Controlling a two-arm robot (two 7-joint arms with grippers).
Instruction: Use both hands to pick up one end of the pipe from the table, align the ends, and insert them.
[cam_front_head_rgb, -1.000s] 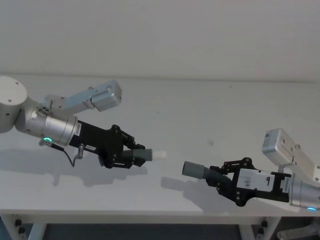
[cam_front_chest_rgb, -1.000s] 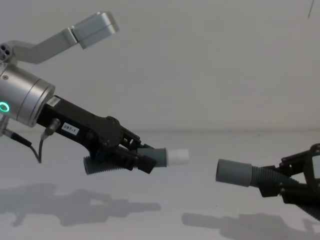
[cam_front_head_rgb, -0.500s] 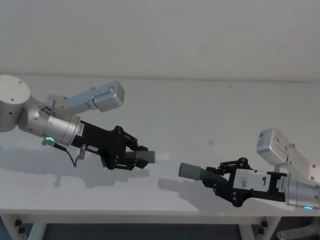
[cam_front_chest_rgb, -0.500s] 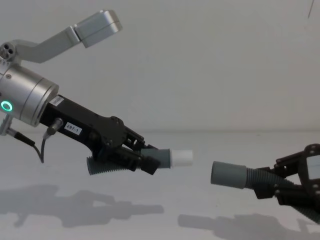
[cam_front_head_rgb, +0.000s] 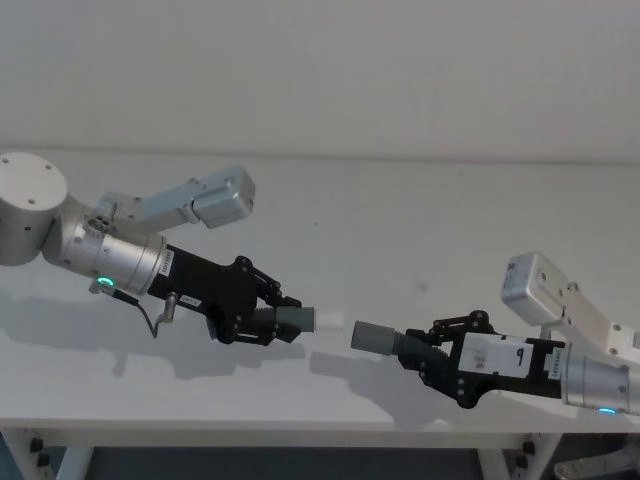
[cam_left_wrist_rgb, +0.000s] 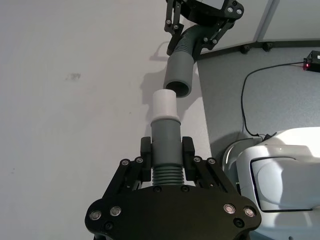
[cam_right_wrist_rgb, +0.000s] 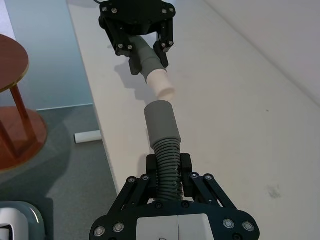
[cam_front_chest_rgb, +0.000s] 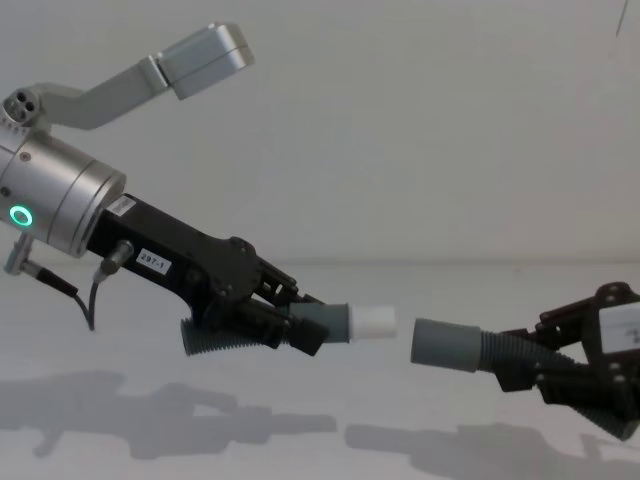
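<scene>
While both pipe pieces are held clear above the table (cam_front_head_rgb: 420, 200), their cuffs face one another across a narrow gap without touching. Nearest the front edge, the right gripper (cam_front_head_rgb: 432, 352) is clenched on the ribbed body of the right pipe piece (cam_front_chest_rgb: 480, 350), whose wider grey cuff (cam_front_head_rgb: 372, 337) points toward the robot's left; in the right wrist view the jaws sit on either side of the ribs just behind that cuff (cam_right_wrist_rgb: 161, 124). Slightly farther back, the left gripper (cam_front_head_rgb: 268, 318) grasps the left pipe piece (cam_front_chest_rgb: 262, 332) at the junction of its ribs and its smooth end, and the narrower cuff with the pale rim (cam_front_head_rgb: 328, 321) projects toward the wider one. The ribbed tail of the left piece hangs below the left jaws in the chest view. Seen from the left wrist, the pale rim (cam_left_wrist_rgb: 164, 105) lies just short of the open mouth of the wider cuff (cam_left_wrist_rgb: 179, 75) and roughly in line with it.
</scene>
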